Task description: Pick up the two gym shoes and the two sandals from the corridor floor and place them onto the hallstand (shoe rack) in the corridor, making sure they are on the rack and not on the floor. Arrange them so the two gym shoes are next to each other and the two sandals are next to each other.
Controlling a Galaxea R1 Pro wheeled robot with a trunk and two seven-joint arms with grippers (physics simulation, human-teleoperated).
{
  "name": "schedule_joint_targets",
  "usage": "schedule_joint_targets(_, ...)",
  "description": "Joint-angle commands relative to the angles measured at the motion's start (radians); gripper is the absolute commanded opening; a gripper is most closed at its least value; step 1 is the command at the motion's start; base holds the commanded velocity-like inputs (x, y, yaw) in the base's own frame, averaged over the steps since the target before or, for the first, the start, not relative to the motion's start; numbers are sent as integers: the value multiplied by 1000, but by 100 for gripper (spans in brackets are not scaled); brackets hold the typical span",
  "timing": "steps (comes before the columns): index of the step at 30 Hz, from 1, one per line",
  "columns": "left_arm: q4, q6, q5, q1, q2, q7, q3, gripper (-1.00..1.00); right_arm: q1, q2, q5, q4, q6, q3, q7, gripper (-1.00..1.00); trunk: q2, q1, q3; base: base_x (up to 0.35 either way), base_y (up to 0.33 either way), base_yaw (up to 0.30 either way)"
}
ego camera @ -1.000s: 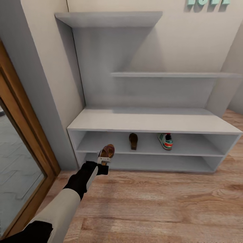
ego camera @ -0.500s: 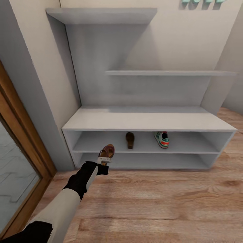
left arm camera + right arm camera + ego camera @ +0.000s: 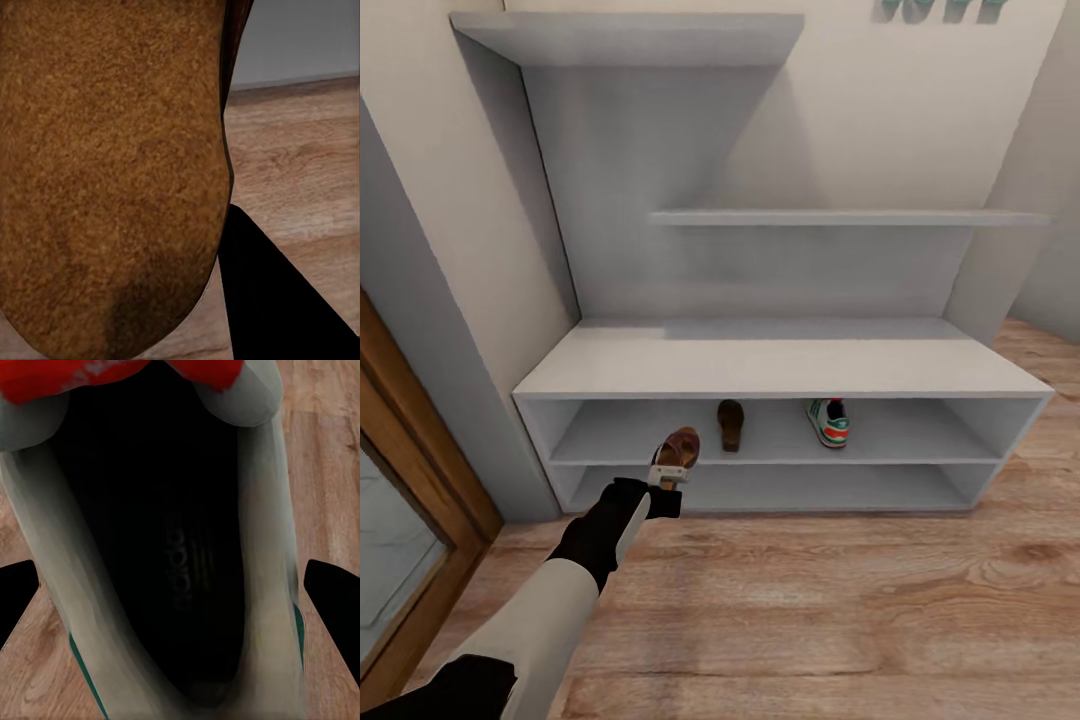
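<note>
- Setting: corridor corner with cream walls, light brown wood-grain plank floor (image 3: pixel 840 600), and two thin white floating wall shelves (image 3: pixel 840 217) above the rack.
- Low, wide white bench-like shoe rack (image 3: pixel 780 360): flat top bare; two open tiers.
- Upper tier: dark brown leather slip-on sandal with tan footbed (image 3: pixel 730 424) near centre; white lace-up sneaker with green stripes and red-orange heel tab (image 3: pixel 828 421) at its 3 o'clock, apart from it.
- Left gripper (image 3: pixel 666 478): black-sleeved arm reaching toward the rack's lower left front; fingers closed on a second brown sandal (image 3: pixel 678 448), which stands up at 12 o'clock from the jaws, in front of the shelf edge, clear of the floor.
- Left wrist view: held sandal's tan sole (image 3: pixel 112 172) close against the lens; one dark finger (image 3: pixel 270 300) beside it; fingertips hidden.
- Right wrist view: second white sneaker (image 3: pixel 161 562) between two dark fingers (image 3: pixel 334 589), opening facing the camera, over floor; fingers flank it with small gaps, so the grip cannot be confirmed.
- Teal wall lettering (image 3: pixel 940 10) cut off, unreadable.
</note>
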Motion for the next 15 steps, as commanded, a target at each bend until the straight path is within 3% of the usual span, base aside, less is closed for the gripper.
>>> schedule_joint_targets(1,-2,6,-4,0,0,-4,-1,-100,-1,0,3,-1,5,0,-1,-100,0,0,-1,277,-3,0)
schedule_joint_targets(9,-2,6,-4,0,1,-4,-1,-100,-1,0,3,-1,5,0,-1,-100,0,0,-1,307,0,0)
schedule_joint_targets(15,-2,6,-4,0,1,-4,-1,-100,-1,0,3,-1,5,1,-1,-100,0,0,-1,59,0,0)
